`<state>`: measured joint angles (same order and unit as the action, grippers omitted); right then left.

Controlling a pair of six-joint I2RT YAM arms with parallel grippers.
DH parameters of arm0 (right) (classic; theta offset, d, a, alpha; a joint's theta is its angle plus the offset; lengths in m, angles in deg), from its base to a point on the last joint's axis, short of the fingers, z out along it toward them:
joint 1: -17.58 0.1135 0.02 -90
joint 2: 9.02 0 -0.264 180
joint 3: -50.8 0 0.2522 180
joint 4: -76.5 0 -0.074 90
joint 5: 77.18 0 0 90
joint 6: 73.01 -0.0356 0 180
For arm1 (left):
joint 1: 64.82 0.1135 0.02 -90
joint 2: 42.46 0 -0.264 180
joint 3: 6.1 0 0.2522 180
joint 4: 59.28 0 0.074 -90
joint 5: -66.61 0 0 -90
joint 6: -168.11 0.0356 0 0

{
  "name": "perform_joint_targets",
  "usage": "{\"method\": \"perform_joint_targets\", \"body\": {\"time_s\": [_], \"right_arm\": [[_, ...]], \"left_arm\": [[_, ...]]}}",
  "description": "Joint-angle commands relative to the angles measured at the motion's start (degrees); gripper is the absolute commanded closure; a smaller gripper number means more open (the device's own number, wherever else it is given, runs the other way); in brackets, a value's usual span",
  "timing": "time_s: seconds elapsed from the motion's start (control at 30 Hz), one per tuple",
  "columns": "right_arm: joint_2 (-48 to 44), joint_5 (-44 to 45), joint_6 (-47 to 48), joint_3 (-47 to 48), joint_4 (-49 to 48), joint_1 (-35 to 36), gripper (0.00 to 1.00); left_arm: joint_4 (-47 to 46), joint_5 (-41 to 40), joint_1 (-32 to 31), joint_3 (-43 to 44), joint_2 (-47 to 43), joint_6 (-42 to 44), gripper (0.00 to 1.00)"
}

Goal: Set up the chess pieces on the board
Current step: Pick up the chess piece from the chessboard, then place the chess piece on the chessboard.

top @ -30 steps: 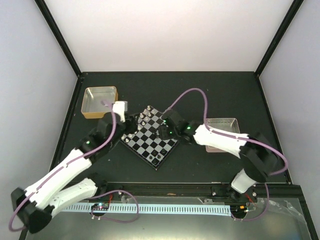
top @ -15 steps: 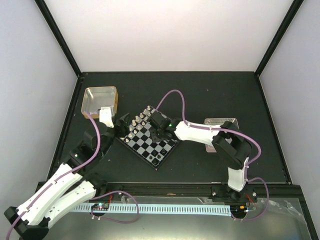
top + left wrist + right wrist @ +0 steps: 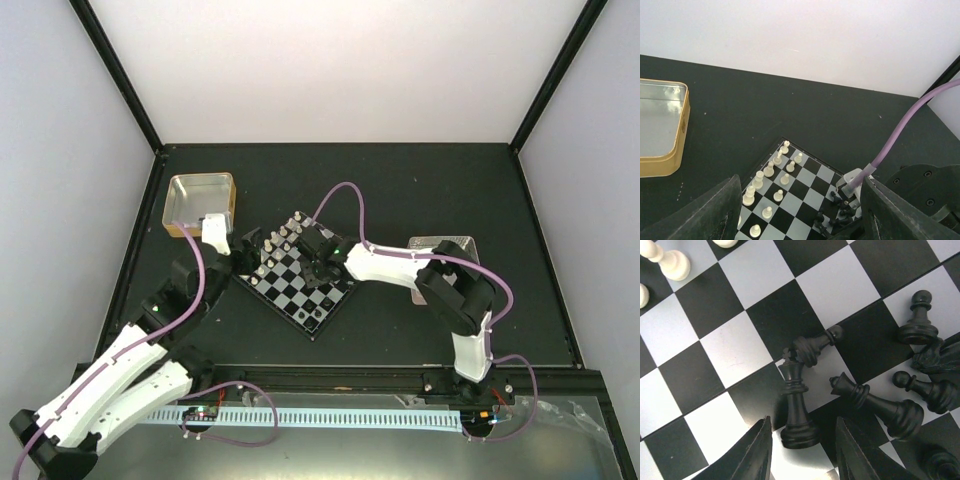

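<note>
The board (image 3: 300,283) lies turned like a diamond at the table's middle. Silver-white pieces (image 3: 760,180) stand in two rows along its left edge. Several black pieces (image 3: 840,212) lie in a heap at its right corner. My left gripper (image 3: 246,247) hovers open and empty at the board's left edge, and it also shows in the left wrist view (image 3: 800,220). My right gripper (image 3: 318,264) is open low over the heap. In the right wrist view (image 3: 802,455) its fingers stand either side of a black king (image 3: 796,405) with gaps. A black queen (image 3: 880,405) and pawn (image 3: 815,346) lie toppled beside it.
A gold-rimmed tray (image 3: 200,203) sits at the back left, also in the left wrist view (image 3: 660,130). A pink-rimmed tray (image 3: 440,245) sits to the right, partly behind my right arm. A purple cable (image 3: 345,195) arches over the board's far corner.
My right arm has folded and carried its gripper left and lower over the black pieces. My left gripper has pulled back slightly toward the board's left edge. Little moved in the last half second.
</note>
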<state>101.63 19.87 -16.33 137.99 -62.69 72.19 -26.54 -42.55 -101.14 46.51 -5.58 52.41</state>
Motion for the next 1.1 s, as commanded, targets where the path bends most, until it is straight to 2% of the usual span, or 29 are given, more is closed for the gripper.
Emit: {"method": "perform_joint_targets", "body": {"time_s": [0.0,0.1,0.37,0.63,0.73,1.07], "right_arm": [[1.5,2.2,0.9,1.4,0.6,0.1,0.64],[2.2,2.6,0.9,1.6,0.6,0.0,0.66],[1.8,1.7,2.7,0.6,-1.9,0.1,0.8],[-8.3,-3.4,9.1,-7.9,-14.9,0.0,0.82],[-12.5,-5.8,10.9,-11.0,-19.5,0.1,0.82],[-27.8,-12.5,12.3,-24.2,-37.6,0.0,0.81]], "left_arm": [[-0.6,0.6,0.4,0.0,0.4,-0.2,0.33],[-0.5,0.6,0.4,0.0,0.5,-0.4,0.33],[-0.1,1.0,0.5,-0.2,0.3,-1.0,0.33],[-0.9,4.7,0.5,-0.3,0.6,-2.1,0.31],[-2.0,9.0,0.7,-0.1,1.6,-2.1,0.29],[-0.7,33.9,2.6,6.5,8.7,-3.3,0.23]]}}
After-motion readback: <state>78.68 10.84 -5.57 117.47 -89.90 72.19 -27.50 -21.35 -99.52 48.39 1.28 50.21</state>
